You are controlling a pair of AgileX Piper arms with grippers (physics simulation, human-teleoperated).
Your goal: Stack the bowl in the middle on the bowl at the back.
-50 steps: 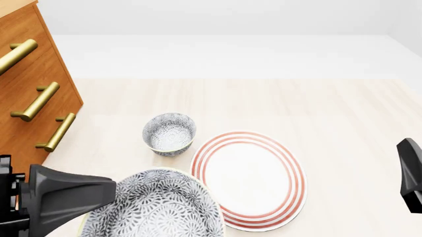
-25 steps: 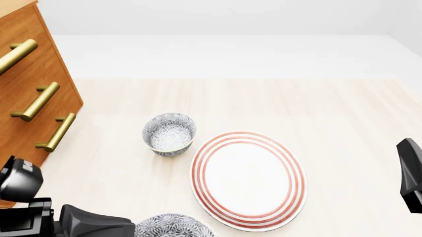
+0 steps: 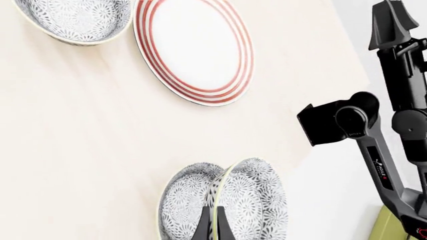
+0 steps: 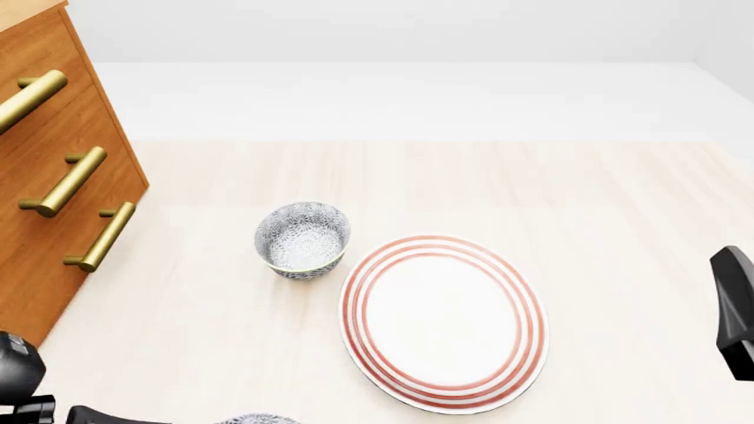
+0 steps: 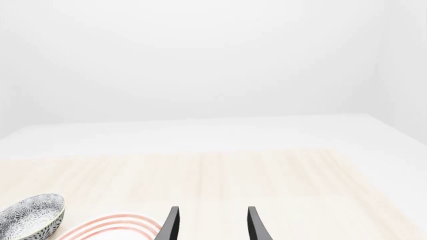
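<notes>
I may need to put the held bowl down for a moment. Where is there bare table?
Free: the wide stretch of table behind and right of the plate, and the strip between the drawers and the back bowl. Crowded: the back bowl and plate sit almost rim to rim. The left gripper grips the held bowl by its rim.

In the front view, bare desk [image 4: 566, 177] fills the upper centre and right of the frame. The wooden drawer cabinet [image 4: 53, 177], with brass handles sticking out, blocks the left edge. The bowl at the back [image 4: 302, 239] stands mid-frame, just beside the red-ringed plate [image 4: 444, 322], leaving a thin gap. Open desk lies between this bowl and the cabinet.
</notes>
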